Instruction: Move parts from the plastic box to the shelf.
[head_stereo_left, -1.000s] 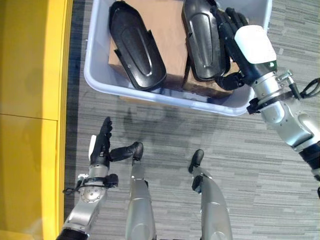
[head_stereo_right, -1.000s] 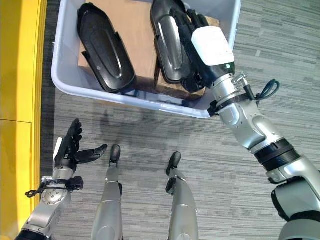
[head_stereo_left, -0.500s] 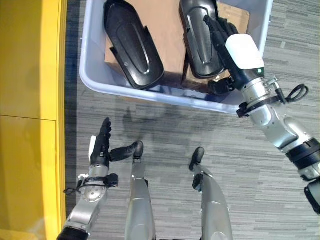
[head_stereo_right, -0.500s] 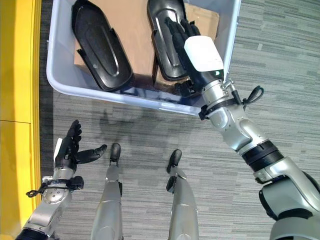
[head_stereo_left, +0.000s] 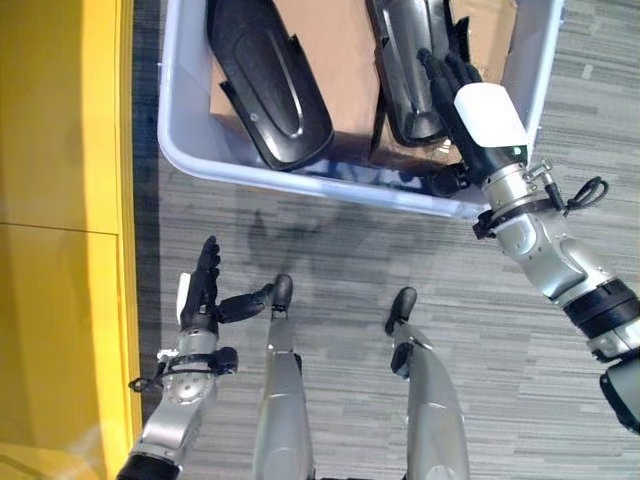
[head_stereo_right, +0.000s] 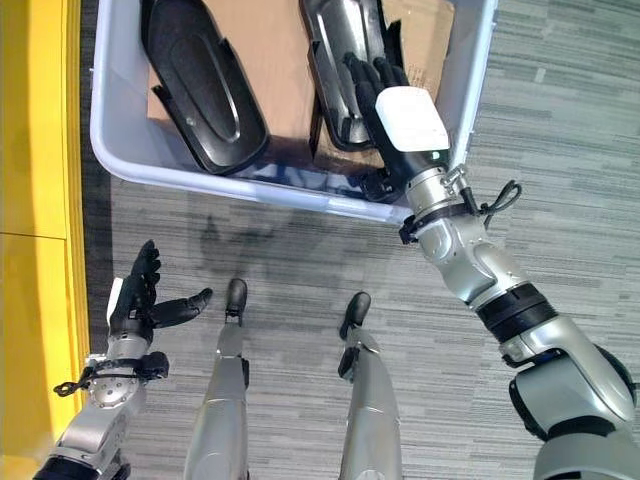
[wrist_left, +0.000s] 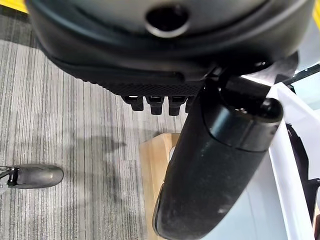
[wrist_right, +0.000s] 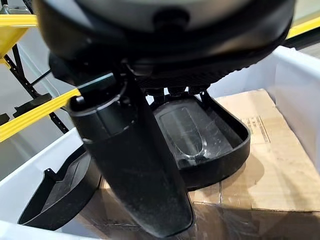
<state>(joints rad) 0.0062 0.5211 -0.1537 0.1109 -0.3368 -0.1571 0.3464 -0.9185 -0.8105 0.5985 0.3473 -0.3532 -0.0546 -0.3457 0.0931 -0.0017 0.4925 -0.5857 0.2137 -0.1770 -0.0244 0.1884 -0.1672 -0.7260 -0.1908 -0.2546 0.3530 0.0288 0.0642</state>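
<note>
Hovering R hand over blk part

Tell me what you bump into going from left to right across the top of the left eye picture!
Yellow shelf → the plastic box's left wall → left black part → right black part → right hand, reaching over that part → the box's right wall → grey carpet.

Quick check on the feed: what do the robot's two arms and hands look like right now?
Both arms are silver-grey metal with black ring bands near the joints. The right hand is dark, with black fingers and a white cover on its back. The left hand is dark too, with a white strip along one edge and a black collar at the wrist.
</note>
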